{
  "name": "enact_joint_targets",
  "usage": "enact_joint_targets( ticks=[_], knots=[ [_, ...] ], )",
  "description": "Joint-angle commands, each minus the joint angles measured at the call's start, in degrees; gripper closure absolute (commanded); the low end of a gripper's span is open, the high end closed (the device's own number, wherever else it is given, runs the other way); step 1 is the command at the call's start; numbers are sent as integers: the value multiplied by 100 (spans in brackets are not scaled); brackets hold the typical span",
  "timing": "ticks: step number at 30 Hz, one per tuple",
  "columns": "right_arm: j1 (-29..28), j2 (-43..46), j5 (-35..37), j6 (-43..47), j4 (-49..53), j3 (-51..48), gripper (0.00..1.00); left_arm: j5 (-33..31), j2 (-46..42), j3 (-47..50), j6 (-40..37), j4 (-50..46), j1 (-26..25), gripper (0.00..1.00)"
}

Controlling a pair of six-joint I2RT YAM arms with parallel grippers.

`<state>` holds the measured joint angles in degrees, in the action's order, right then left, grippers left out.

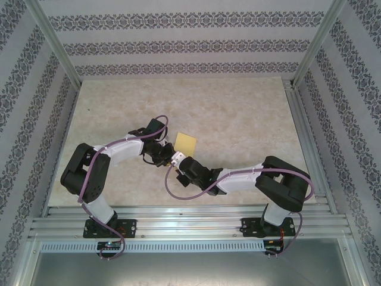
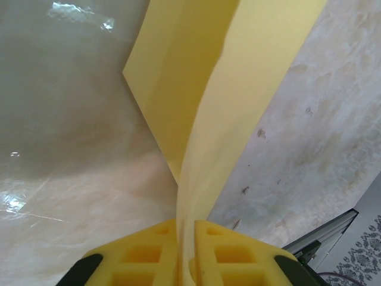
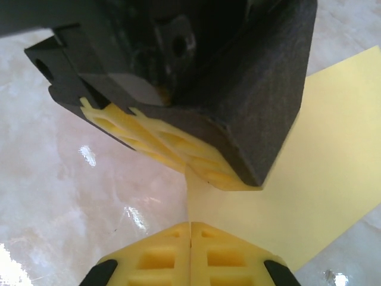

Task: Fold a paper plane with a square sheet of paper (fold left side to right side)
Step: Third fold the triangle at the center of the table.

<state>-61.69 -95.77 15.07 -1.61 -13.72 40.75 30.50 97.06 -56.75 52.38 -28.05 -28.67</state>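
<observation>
Currently the task stands at an early stage. The square sheet of paper (image 1: 186, 143) lies near the middle of the table (image 1: 250, 107), just ahead of both claws, which meet at its near left edge.

The left claw (image 2: 186, 231) is slightly open around that edge. In its wrist view the sheet rises from between the pads and curves away above a lower yellow layer. Judgement: the left-to-right fold is under way but not closed, and no pressed crease can be confirmed.

The right claw (image 3: 190, 235) has its pads together, with no gap visible. It sits at the sheet's near edge, directly below the left claw. Whether it nips the paper or merely touches it cannot be told.

Outstanding, in my assessment: carrying the lifted side across, aligning the edges and pressing the crease. No dart shape is present, so the later plane folds also remain.
</observation>
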Motion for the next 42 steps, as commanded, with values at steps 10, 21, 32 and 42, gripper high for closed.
enact_joint_targets(
  ticks=[10, 21, 32, 42],
  knots=[
    [606, 268, -1363, -184, -50, -247, 100, -239, -456, -578, -687, -693, 42, 30],
    [1212, 107, -2487, -527, -245, -331, 100, 97, 85, -1562, -1513, -421, 190, 64],
    [1309, -73, -2645, -674, -359, -327, 100, 639, 1479, -2345, -1793, -25, 226, 90],
    [1429, -118, -2807, -741, -226, -252, 100, 620, 2144, -2355, -1957, 288, 299, 96]
  ],
)
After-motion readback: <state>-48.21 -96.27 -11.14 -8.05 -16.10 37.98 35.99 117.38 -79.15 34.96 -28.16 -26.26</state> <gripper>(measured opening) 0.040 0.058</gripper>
